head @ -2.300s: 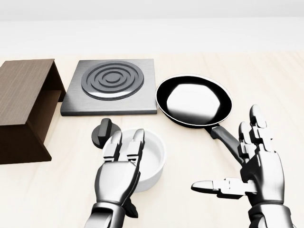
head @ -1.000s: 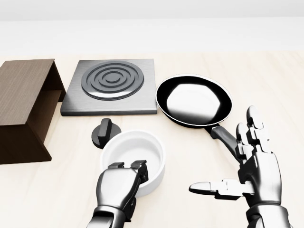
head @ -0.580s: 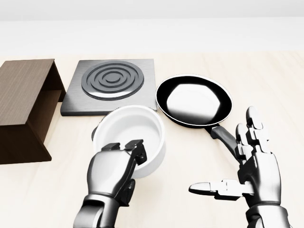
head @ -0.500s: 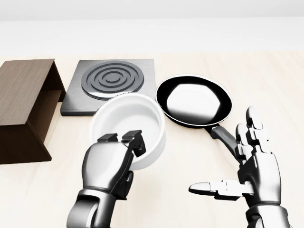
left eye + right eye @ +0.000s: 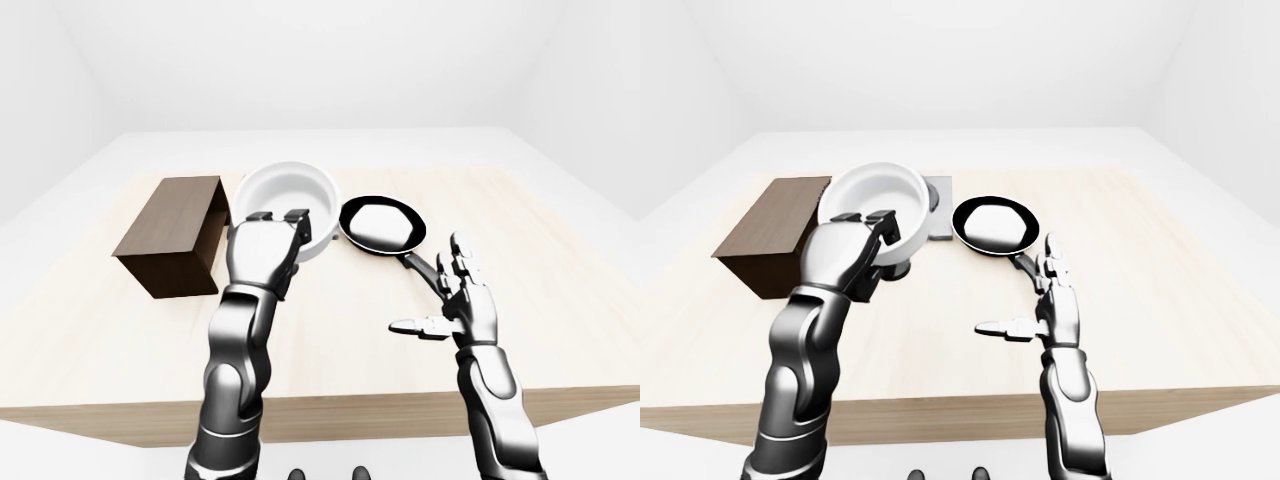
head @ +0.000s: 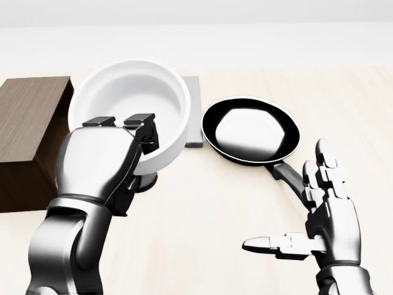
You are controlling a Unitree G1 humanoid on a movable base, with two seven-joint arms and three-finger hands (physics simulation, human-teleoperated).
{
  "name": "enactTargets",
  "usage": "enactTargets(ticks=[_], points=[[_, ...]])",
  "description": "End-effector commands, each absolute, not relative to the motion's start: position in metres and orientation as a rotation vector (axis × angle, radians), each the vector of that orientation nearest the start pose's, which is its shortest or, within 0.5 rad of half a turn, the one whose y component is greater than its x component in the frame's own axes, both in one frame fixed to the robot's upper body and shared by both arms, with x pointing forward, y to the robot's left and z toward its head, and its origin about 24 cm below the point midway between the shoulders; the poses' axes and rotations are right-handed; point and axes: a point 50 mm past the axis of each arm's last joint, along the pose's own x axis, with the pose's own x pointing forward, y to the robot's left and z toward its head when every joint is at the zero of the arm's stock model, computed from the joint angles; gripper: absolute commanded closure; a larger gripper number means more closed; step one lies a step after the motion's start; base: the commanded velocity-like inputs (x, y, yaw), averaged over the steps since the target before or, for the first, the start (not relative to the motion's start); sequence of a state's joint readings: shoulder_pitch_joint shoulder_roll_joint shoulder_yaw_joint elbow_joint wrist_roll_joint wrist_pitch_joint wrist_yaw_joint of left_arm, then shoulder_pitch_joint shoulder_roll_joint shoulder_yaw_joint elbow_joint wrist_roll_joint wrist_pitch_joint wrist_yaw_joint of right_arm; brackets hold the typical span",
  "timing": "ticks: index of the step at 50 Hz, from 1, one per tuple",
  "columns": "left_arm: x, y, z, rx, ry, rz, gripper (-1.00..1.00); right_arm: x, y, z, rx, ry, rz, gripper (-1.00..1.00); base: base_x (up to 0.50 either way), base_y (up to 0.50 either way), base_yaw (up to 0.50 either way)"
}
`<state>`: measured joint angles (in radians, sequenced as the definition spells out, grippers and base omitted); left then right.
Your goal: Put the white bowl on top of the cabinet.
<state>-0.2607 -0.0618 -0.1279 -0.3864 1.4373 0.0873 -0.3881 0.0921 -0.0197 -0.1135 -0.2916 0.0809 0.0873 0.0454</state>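
Observation:
My left hand (image 6: 120,132) is shut on the near rim of the white bowl (image 6: 132,101) and holds it raised and tilted toward me, above the table at the head view's upper left. The bowl looks empty. The brown wooden cabinet (image 6: 24,117) stands at the left edge of the head view, its top just left of the bowl; it also shows in the left-eye view (image 5: 175,230). My right hand (image 6: 310,224) is open and empty at the lower right, fingers spread, above the table.
A black frying pan (image 6: 252,130) lies right of the bowl, its handle pointing toward my right hand. The grey stove plate (image 6: 193,117) is mostly hidden behind the bowl. A dark knob lid under the bowl is mostly hidden. The wooden table (image 5: 330,330) ends near me.
My left hand closed on the bowl's rim, lifted it off the table and carried it up and left toward the cabinet. The right hand barely moved.

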Motion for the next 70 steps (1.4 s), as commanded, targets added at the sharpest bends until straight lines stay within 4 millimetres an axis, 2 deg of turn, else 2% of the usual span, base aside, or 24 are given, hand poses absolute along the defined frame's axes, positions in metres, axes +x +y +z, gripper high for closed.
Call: enactTargets(ticks=[1, 11, 15, 23, 26, 40, 49, 62, 70], points=[[0.28, 0.117, 0.215, 1.45, -0.339, 0.15, 1.0, 0.232, -0.179, 0.079, 0.036, -0.113, -0.07, -1.0, 0.0, 0.0, 0.0], [0.303, 0.134, 0.241, 1.505, -0.328, 0.2, 1.0, 0.231, -0.178, 0.078, 0.033, -0.11, -0.065, -1.0, 0.0, 0.0, 0.0], [0.316, 0.143, 0.259, 1.47, -0.371, 0.228, 1.0, 0.232, -0.176, 0.075, 0.029, -0.098, -0.061, -1.0, 0.0, 0.0, 0.0], [0.333, 0.16, 0.281, 1.468, -0.403, 0.287, 1.0, 0.231, -0.175, 0.075, 0.029, -0.097, -0.059, -1.0, 0.0, 0.0, 0.0], [0.338, 0.167, 0.284, 1.459, -0.401, 0.299, 1.0, 0.231, -0.175, 0.075, 0.029, -0.095, -0.058, -1.0, 0.0, 0.0, 0.0], [0.357, 0.212, 0.287, 1.383, -0.356, 0.39, 1.0, 0.23, -0.174, 0.073, 0.029, -0.089, -0.057, -1.0, 0.0, 0.0, 0.0], [0.368, 0.244, 0.281, 1.289, -0.307, 0.458, 1.0, 0.23, -0.174, 0.074, 0.028, -0.093, -0.058, -1.0, 0.0, 0.0, 0.0], [0.376, 0.267, 0.272, 1.238, -0.248, 0.52, 1.0, 0.231, -0.174, 0.075, 0.027, -0.098, -0.06, -1.0, 0.0, 0.0, 0.0], [0.384, 0.284, 0.257, 1.164, -0.176, 0.581, 1.0, 0.231, -0.174, 0.074, 0.026, -0.093, -0.059, -1.0, 0.0, 0.0, 0.0]])
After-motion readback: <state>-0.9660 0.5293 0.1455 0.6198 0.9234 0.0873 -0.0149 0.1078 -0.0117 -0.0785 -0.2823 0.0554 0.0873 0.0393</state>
